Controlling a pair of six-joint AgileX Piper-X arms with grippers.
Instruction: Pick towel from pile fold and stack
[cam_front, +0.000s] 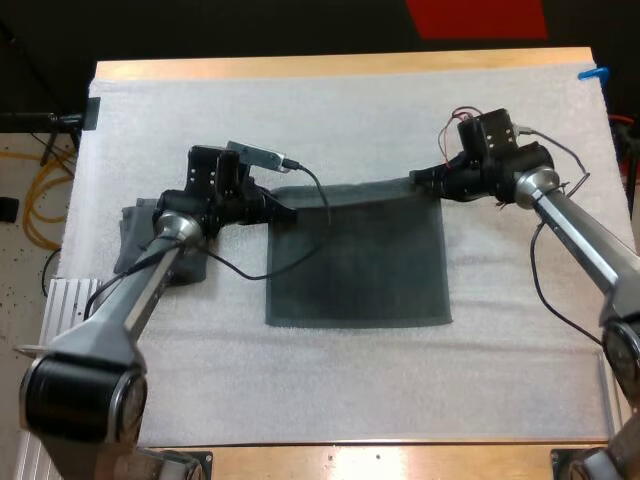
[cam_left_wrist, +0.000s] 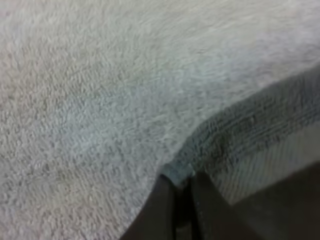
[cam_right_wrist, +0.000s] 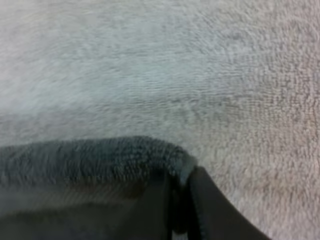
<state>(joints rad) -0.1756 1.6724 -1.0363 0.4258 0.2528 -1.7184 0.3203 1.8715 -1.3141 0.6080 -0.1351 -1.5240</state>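
Two far corners of the dark grey-green towel (cam_front: 355, 265) pinched, one per gripper. Far left corner clamped in the left gripper (cam_front: 285, 210), far right corner in the right gripper (cam_front: 420, 178). Cloth squeezed between the black fingers (cam_left_wrist: 162, 210) in the left wrist view, and likewise between the fingers (cam_right_wrist: 210, 210) in the right wrist view. Spread nearly flat in the middle of the white mat (cam_front: 330, 110), near edge straight, far edge drawn between the two grips. At the left of the mat, partly under the left arm, a second towel (cam_front: 135, 235), folded. Judged soft, light and limp: no stiffness to hold a shape, likely to sag in the middle and drag on the fuzzy mat, unlikely to slip from a firm pinch. Best held right at the hemmed corners, as now, with both raised together and carried toward the near edge for an even fold
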